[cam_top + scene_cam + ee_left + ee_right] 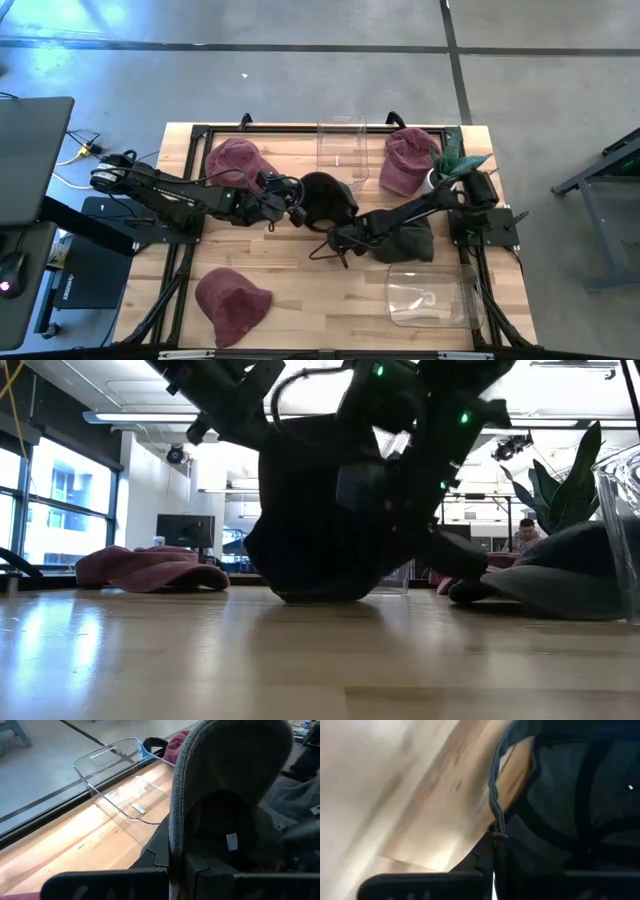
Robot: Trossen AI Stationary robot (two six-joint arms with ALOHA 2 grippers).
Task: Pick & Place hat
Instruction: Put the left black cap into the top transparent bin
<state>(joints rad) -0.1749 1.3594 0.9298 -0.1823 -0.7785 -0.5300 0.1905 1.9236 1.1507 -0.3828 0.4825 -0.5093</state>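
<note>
Wooden tabletop (300, 270): our left gripper (293, 212) & right gripper (338, 238) both pinch the dark fabric cap (325, 197) at mid-table.

A black hat (325, 198) sits at the middle of the table, touching the wood along its lower edge and raised off it above, as the low view shows (320, 520). Its grey brim (200, 785) stands on edge, and a small white tag shows inside the dark crown. A dark grey hat (410, 243) lies flat just to its right. Three maroon hats lie on the table: one at the far left (235, 162), one at the far right (405, 160) and one at the near left (232, 303), well apart from the others.
</note>
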